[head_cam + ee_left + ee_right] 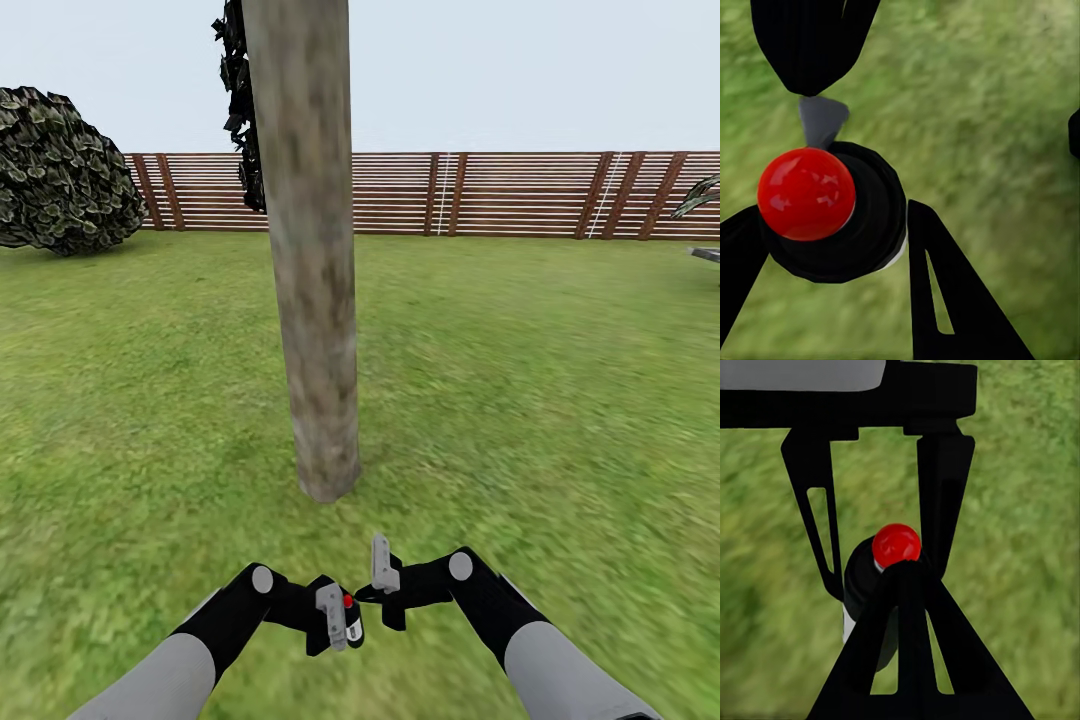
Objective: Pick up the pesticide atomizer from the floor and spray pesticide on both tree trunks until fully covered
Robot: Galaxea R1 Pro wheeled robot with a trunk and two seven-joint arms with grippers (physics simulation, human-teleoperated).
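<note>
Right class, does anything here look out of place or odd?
Nothing stands out. The left claw holds the atomizer with its red cap intact, the tree trunk stands upright on the lawn, and the fence looks unbroken.

The trunk (310, 270) ahead of me looks like rough bark, matt and mottled grey-tan. The lawn (540, 380) is a soft, dull green with a fuzzy grain. The fence (520, 195) is brown slatted wood, unpolished. In my left gripper (832, 247) the atomizer (840, 217) has a dark, faintly sheened plastic body and a glossy red cap (806, 193) (it catches small highlights). My fingers (952, 300) are flat matt black, and my forearms (160, 680) are smooth pale grey.
</note>
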